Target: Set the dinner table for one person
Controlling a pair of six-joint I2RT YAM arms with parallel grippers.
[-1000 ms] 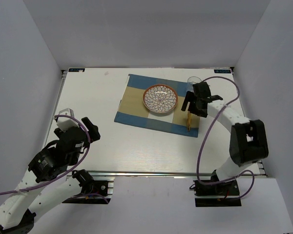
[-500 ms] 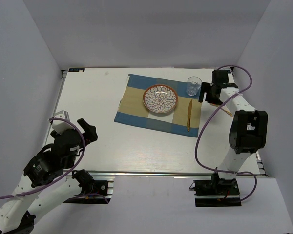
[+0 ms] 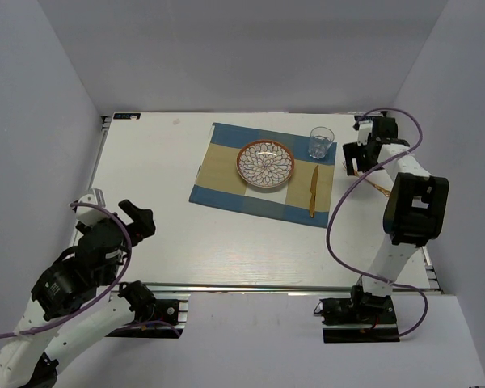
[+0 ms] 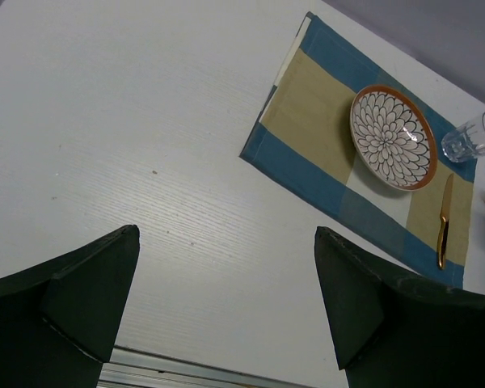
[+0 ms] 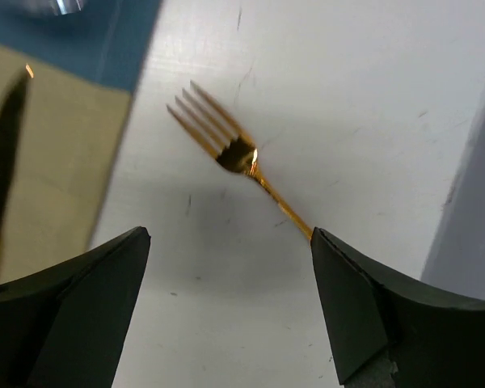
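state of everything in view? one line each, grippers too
Blue-and-tan cloth placemat: spread flat on the white table.
Flower-patterned round plate with orange rim: on the placemat, empty.
Clear drinking glass: upright at the placemat's far right corner.
Gold knife: flat on the placemat, right of the plate.
Gold fork: flat on bare table, off the placemat, not held.
Left gripper: open, empty.
Right gripper: open, empty, over the fork.

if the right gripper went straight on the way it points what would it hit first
Probably the gold fork lying on the white table between its open fingers, though depth is unclear.
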